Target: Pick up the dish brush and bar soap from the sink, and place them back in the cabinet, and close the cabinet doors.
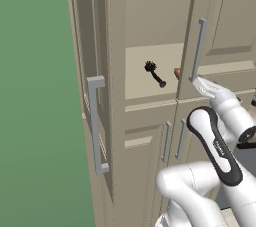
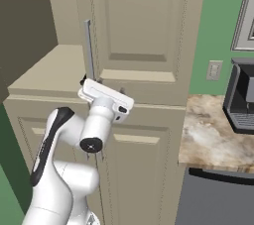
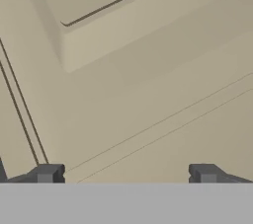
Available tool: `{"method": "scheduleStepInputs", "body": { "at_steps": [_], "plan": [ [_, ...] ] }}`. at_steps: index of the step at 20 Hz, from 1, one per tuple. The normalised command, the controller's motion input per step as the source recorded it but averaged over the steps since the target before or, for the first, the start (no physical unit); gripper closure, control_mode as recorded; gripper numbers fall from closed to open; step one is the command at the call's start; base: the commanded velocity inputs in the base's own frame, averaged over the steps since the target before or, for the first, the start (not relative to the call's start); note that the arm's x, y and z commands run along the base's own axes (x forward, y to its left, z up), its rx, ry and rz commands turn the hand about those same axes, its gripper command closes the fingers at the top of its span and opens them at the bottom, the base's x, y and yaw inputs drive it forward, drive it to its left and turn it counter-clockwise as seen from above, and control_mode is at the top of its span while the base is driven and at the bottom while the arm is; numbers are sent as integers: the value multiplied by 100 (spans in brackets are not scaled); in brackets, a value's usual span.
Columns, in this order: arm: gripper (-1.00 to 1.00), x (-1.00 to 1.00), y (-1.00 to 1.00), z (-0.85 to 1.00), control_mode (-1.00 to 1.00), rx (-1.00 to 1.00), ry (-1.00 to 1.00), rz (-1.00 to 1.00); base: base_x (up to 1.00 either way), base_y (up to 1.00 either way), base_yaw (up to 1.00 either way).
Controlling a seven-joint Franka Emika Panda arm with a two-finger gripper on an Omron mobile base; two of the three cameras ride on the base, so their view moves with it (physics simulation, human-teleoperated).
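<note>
Nearest us, the gripper [image 3: 126, 173] faces the right cabinet door [image 3: 148, 70] with its jaws spread wide and holding nothing. The dish brush [image 1: 154, 72] and bar soap [image 1: 177, 73] already lie on the cabinet shelf [image 1: 145, 83]; we judge that closing the left door remains.

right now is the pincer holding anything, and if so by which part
Nothing is held. The pincer is open, its fingertips wide apart with bare cabinet door panel between them. The dish brush lies on the cabinet shelf.
</note>
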Motion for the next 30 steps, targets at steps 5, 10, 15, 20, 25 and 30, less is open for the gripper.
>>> {"method": "scheduleStepInputs", "body": {
  "at_steps": [5, 10, 15, 20, 25, 30],
  "plan": [
    [-100, -18, 0, 1, -100, 0, 0, 0, 0, 0, 0],
    [-100, -21, 0, 13, -100, 0, 0, 0, 0, 0, 0],
    [-100, -22, 0, 26, -100, 0, 2, -3, 0, 0, 0],
    [-100, -30, 0, 28, -100, 0, 7, -6, 0, 0, 0],
    [-100, -33, 0, 29, -100, 0, 9, -6, 0, 0, 0],
    [-100, -28, 0, 25, -100, 0, 9, -4, 0, 0, 0]
  ]
}}
